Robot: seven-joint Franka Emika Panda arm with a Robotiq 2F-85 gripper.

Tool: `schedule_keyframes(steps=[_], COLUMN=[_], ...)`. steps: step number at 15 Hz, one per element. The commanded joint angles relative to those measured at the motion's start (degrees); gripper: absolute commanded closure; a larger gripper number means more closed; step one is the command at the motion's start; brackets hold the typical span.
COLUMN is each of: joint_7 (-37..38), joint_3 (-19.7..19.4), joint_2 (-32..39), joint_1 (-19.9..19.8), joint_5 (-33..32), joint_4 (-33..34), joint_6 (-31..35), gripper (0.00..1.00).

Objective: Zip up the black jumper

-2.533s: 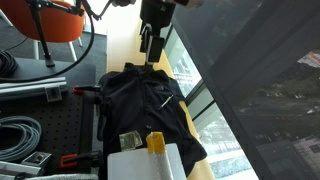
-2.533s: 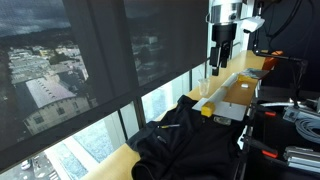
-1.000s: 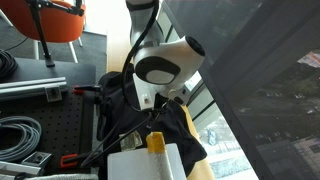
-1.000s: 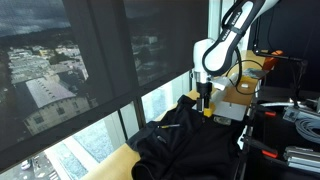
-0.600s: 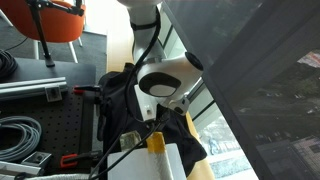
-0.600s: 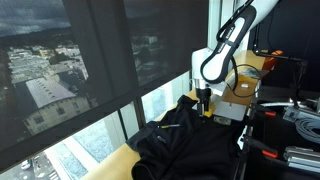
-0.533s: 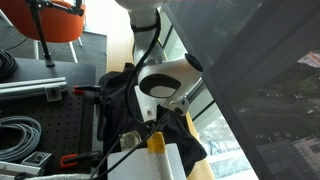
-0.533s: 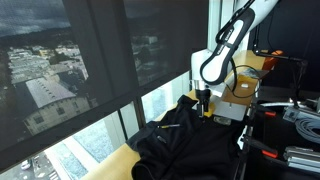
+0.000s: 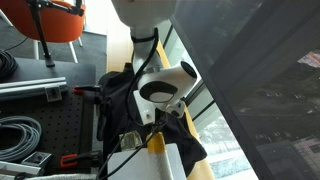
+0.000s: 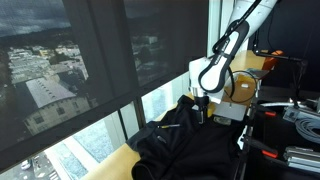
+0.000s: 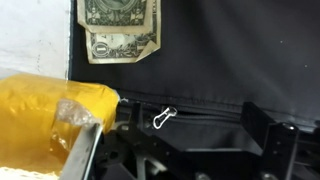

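The black jumper (image 9: 122, 95) lies crumpled on the wooden sill by the window and shows in both exterior views (image 10: 180, 145). My arm reaches down over the jumper's end near the boxes. In the exterior views the gripper (image 10: 203, 111) is low on the fabric, and in one the arm's body mostly hides it (image 9: 160, 117). In the wrist view the gripper (image 11: 195, 128) is open, with both dark fingers along the zip line. A small silver zip pull (image 11: 165, 118) lies on the black fabric between the fingers, closer to the left one. The fingers hold nothing.
Two dollar bills (image 11: 120, 30) lie on the fabric beyond the zip. A yellow crinkled thing (image 11: 50, 120) (image 9: 155, 143) sits by a white box (image 9: 145, 165). A cardboard box (image 10: 240, 95) stands beside the arm. Cables (image 9: 20, 135) and red clamps (image 9: 70, 158) are on the perforated table. The window glass is close.
The arm has come down from high above the sill to the jumper's end near the boxes. In the last half second it sank a little lower.
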Motion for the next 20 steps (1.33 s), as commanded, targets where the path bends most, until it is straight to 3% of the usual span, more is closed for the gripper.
schedule_keyframes(steps=[1,12,20], joint_7=[0.9,1.7,2.0], joint_3=[-0.8,-1.0,1.7], joint_2=[2.1,4.2,1.8], joint_1=[1.1,3.3,5.8], joint_5=[-1.5,-3.3,-2.1], joint_4=[2.1,3.1,3.3], joint_6=[1.1,2.8,2.0], gripper=[0.0,0.0,0.0])
